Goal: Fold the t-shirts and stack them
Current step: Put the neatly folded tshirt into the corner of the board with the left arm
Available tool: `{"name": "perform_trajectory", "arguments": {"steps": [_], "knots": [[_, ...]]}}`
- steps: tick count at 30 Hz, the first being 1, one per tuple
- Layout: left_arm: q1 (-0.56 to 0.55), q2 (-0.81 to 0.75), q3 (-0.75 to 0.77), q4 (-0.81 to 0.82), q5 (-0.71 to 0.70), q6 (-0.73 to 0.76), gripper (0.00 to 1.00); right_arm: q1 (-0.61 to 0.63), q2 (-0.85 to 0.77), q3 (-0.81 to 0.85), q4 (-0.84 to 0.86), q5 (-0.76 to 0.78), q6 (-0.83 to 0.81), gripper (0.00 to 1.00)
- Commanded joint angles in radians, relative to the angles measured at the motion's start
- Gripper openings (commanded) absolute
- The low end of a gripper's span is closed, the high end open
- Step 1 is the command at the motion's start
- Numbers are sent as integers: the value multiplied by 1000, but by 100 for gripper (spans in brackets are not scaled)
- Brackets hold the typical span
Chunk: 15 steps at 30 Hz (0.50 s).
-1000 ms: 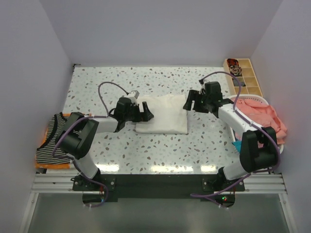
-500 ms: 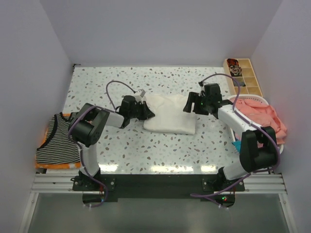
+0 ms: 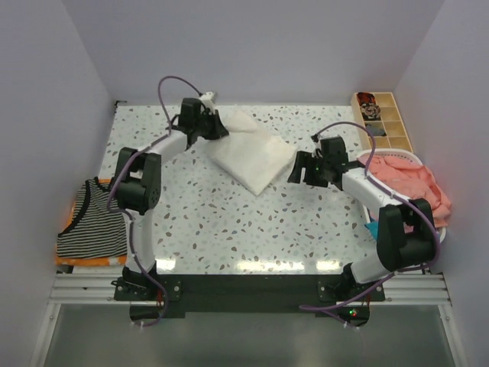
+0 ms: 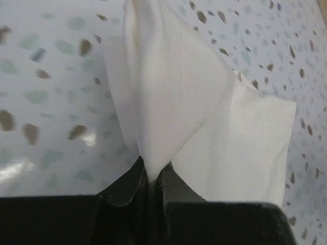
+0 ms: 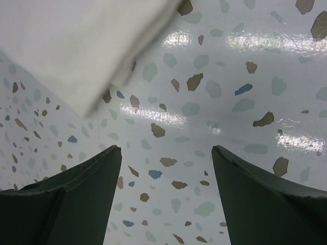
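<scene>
Cream cloth t-shirt, folded into a thick soft pad, is held at one corner by the left fingers. These black fingers are closed tight on a pinch of the cloth. In the left wrist view the fabric comes out from between them and spreads away in loose folds. From above, the shirt looks like a diamond reaching from the left fingers toward the right fingers. Whether its far part rests on the white speckled desk or is lifted a little, I cannot tell.

The right fingers stand wide open and hold nothing. They are just beside the shirt's edge, apart from it. In the right wrist view a corner of the cloth is ahead of them and to their left, and bare desk shows between the two tips.

Well behind the left fingers, at the desk's left edge, a black-and-white striped t-shirt lies on an orange t-shirt. Behind the right fingers a coral-pink t-shirt is heaped in a white plastic basket, with a bit of blue cloth beside it. A compartmented wooden tray stands beyond the basket.
</scene>
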Motion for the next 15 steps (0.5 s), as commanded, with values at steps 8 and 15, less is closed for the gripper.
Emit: {"name": "perform_trajectory", "arguments": {"steps": [8,15], "knots": [[360,189,535,-535,-198,363,0,3,33,15,27,-58,-14,76],[487,364,808,-625,-238,444,0,3,97,30,41,-80,-10,76]]}}
